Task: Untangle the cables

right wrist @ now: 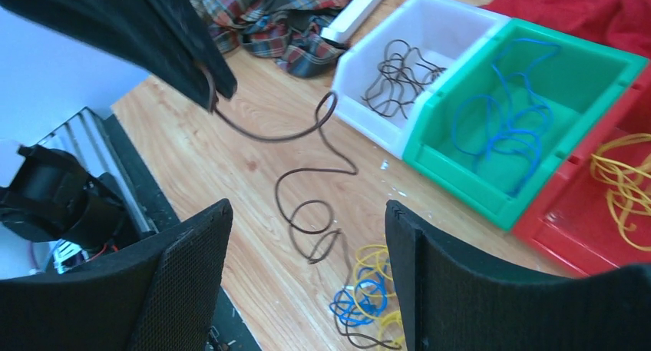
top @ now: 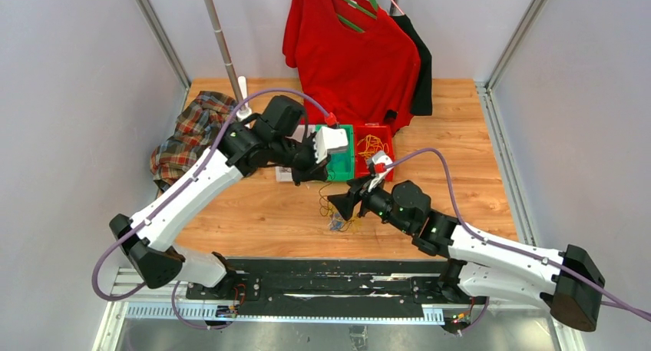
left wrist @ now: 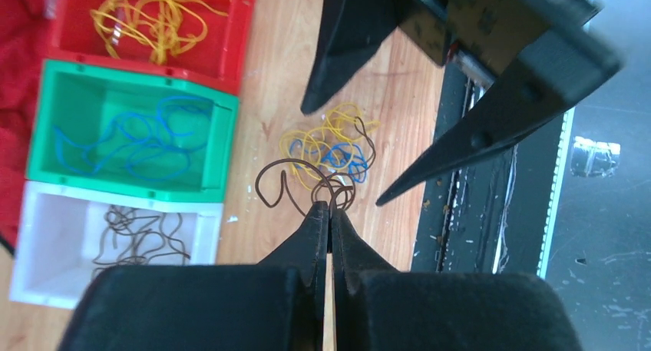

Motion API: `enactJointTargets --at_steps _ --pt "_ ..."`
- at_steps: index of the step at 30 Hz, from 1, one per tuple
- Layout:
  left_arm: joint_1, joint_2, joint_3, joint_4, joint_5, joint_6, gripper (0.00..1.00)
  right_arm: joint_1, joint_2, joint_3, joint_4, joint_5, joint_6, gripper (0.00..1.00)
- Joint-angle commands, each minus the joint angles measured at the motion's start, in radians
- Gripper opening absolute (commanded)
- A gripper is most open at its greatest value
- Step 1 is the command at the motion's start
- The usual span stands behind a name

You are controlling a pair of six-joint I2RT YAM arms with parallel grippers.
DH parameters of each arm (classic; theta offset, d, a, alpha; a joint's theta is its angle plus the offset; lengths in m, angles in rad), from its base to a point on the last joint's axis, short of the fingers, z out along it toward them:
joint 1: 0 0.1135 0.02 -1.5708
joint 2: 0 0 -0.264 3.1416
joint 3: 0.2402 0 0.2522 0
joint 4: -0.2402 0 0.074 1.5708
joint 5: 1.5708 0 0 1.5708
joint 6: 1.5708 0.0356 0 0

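One dark cable point(right wrist: 265, 139) runs in loose curls from the tangle point(right wrist: 365, 301) of yellow, blue and dark cables on the tabletop point(right wrist: 192, 163) up to the left gripper point(left wrist: 330, 206), whose jaws are pressed together on its upper end. Right gripper point(right wrist: 307, 206) spread wide, empty, well above the tangle and nearer it. Likely it pins the heap while the left pulls away.

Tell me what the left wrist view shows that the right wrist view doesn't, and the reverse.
Left wrist only: the tangled pile seen whole, and the right gripper from outside, open. Right wrist only: the plaid cloth and a white object beside it. Both: the left gripper shut on the brown cable, plus the white bin, green bin and red bin.
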Motion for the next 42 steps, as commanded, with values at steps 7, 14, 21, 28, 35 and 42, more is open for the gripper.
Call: enactJointTargets --at_steps 7,14,21,28,35,42 --pt "0.001 -0.05 0.273 -0.045 -0.008 -0.081 0.0 -0.008 0.163 0.104 0.142 -0.095 0.029 0.73" --pt "0.001 -0.053 0.444 -0.045 -0.056 -0.101 0.01 -0.008 0.293 0.124 0.186 -0.086 0.047 0.67" --pt "0.001 -0.069 0.564 -0.043 -0.172 -0.054 0.01 -0.007 0.307 0.054 0.218 -0.076 0.071 0.66" --pt "0.001 -0.118 0.532 -0.043 -0.245 -0.028 0.01 -0.008 0.337 0.023 0.242 -0.062 0.068 0.48" --pt "0.001 -0.269 0.233 0.002 -0.357 0.012 0.01 -0.008 0.28 0.059 0.179 -0.061 0.032 0.01" --pt "0.01 -0.418 -0.057 0.051 -0.47 0.101 0.01 -0.008 0.253 0.024 0.165 -0.039 0.006 0.27"
